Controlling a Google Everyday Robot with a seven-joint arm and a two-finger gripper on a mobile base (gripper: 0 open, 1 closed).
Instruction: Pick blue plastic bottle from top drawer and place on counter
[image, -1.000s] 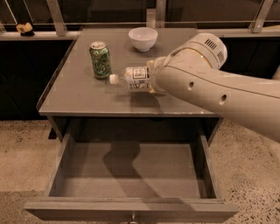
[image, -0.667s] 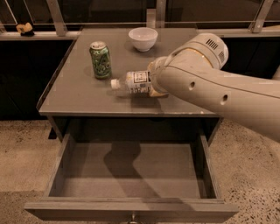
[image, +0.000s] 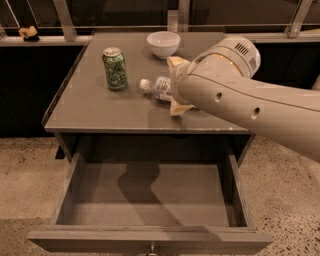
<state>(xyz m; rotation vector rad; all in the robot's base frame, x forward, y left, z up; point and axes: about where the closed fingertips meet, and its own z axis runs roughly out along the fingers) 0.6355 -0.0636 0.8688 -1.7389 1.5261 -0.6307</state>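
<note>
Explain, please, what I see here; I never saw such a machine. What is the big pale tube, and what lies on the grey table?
The pale tube is a robot's arm. The one picture looks down from in front. The claw is over the counter, at a blue plastic bottle lying on its side; whether it grips I cannot tell. A green can and a white bowl stand there too. Below, the top drawer is pulled open.
</note>
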